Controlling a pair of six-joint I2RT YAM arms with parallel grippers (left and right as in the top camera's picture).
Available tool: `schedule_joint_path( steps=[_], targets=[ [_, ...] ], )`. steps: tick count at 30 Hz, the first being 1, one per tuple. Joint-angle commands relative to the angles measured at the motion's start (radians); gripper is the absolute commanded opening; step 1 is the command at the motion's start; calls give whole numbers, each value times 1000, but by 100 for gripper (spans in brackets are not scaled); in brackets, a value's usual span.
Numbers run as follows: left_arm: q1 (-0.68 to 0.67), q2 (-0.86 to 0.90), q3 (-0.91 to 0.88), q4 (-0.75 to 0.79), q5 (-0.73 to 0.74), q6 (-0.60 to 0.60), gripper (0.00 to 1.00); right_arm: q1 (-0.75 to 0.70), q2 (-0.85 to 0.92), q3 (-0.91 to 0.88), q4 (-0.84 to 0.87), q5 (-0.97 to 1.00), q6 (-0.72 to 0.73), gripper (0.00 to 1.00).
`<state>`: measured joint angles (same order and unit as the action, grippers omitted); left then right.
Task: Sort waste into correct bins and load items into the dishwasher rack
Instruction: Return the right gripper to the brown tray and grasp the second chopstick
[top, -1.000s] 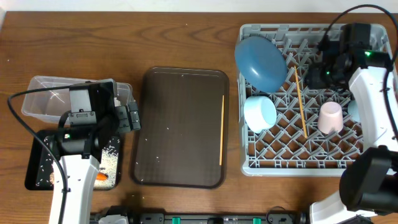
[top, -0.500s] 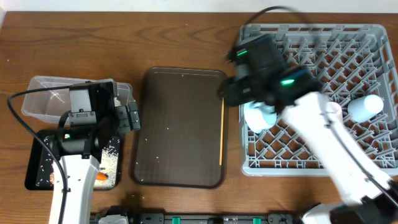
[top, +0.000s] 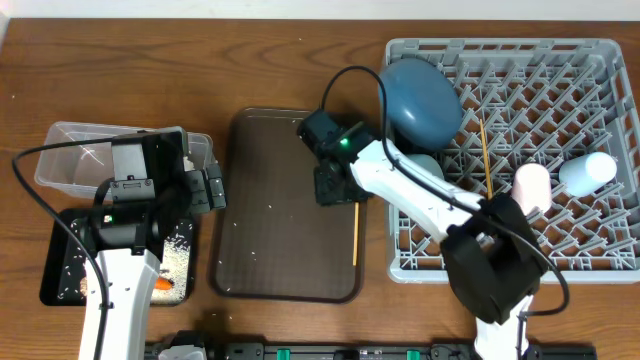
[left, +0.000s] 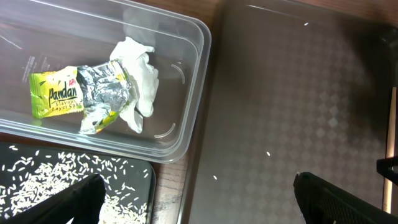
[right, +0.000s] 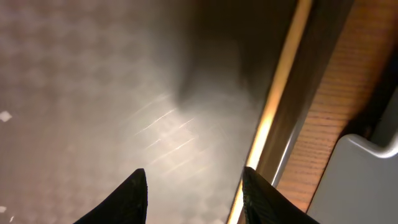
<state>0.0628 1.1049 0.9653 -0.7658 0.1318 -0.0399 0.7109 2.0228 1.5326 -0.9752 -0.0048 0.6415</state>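
Observation:
My left gripper (left: 198, 205) is open and empty above the gap between the black tray (left: 37, 155) of white rice (left: 74, 180) and the brown serving tray (left: 298, 106). The clear tub (left: 186, 81) holds the yellow-green wrapper (left: 74, 93) and white tissue (left: 142, 78). My right gripper (right: 194, 199) is open, low over the serving tray, its right finger beside a chopstick (right: 277, 106). Overhead, that gripper (top: 335, 188) is left of the chopstick (top: 356, 225). The grey rack (top: 520, 250) holds the blue plate (top: 418, 95), bowl (top: 428, 165), pink cup (top: 530, 185), light blue cup (top: 587, 172) and a second chopstick (top: 486, 160).
The carrot (top: 163, 287) lies in the black tray (top: 60, 270) near its front right corner. The left arm (top: 130, 215) stands over the clear tub (top: 75, 165) and black tray. The right arm stretches across the rack's left edge. A rack corner (right: 367, 180) shows close to the right gripper.
The right arm has swung from the rack's far right side leftward and down to the serving tray, beside the chopstick. The left arm has not moved.

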Motion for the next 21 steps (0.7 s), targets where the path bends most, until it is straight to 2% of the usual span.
schedule_joint_path(
  steps=[1,18,19,21],
  targets=[
    [0,-2,21,-3,3,13,98,-31,31,-2,-1,-8,46,42],
    [0,-2,21,-3,3,13,98,-45,101,-13,-40,-58,61,46],
    [0,-2,21,-3,3,13,98,-43,101,-16,-34,-64,61,44],
    [0,-2,21,-3,3,13,98,-42,101,-20,-8,-79,56,32]
  ],
)
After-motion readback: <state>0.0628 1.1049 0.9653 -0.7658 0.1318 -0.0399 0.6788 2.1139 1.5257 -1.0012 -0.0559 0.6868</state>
